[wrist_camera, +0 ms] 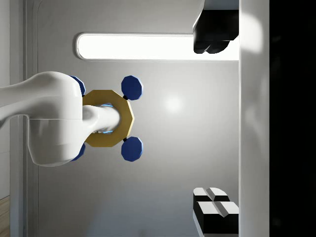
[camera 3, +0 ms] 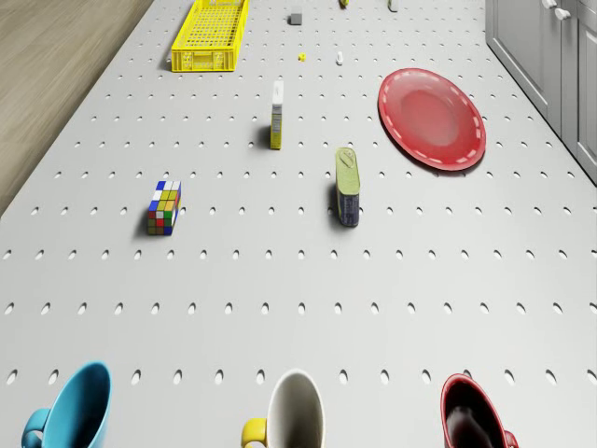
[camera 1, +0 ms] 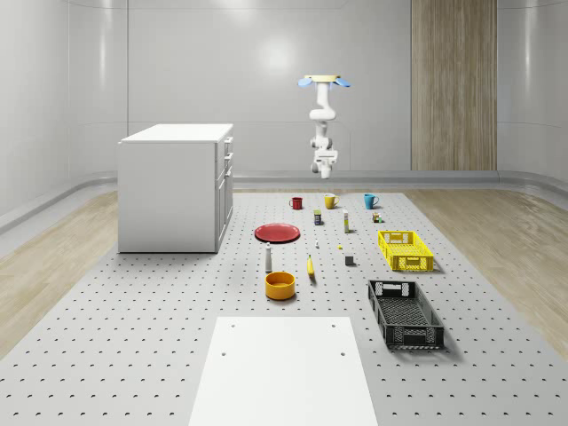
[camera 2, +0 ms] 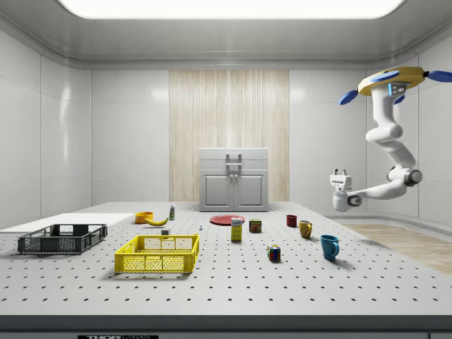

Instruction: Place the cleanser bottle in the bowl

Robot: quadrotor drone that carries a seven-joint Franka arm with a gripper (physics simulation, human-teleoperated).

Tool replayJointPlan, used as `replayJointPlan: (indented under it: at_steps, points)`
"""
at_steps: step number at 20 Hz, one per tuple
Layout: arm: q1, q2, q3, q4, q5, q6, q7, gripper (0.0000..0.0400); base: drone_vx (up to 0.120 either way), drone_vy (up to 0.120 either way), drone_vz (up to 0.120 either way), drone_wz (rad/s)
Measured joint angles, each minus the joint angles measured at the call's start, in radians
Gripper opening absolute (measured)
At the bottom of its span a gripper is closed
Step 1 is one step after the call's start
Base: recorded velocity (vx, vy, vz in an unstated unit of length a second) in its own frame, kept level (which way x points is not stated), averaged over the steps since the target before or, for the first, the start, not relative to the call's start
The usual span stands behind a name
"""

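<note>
The cleanser bottle (camera 1: 268,258), a slim white bottle, stands upright on the perforated table, just behind the orange bowl (camera 1: 280,285). In the side view the bottle (camera 2: 171,211) and the bowl (camera 2: 144,217) sit left of centre, apart from each other. The drone (camera 1: 324,82) hovers high over the table's far end, near the row of mugs, and its arm hangs below. My gripper (camera 2: 341,171) points upward, well above the table and far from the bottle. In the wrist view the gripper (wrist_camera: 213,121) is open and holds nothing, facing the ceiling and the drone body.
A red plate (camera 1: 278,232), banana (camera 1: 311,266), yellow crate (camera 1: 405,250) and black crate (camera 1: 405,312) lie around the bowl. A white cabinet (camera 1: 173,186) stands at the whole-scene view's left. Blue (camera 3: 70,411), yellow (camera 3: 294,415) and red (camera 3: 471,420) mugs sit below the drone.
</note>
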Motion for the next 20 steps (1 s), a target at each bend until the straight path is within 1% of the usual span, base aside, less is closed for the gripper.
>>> replayJointPlan:
  at_steps: [20]
  points:
    - [-0.003,-0.007,0.003,-0.003,-0.002,0.011,-0.001,0.0400,0.120,-0.120,0.000,0.000]
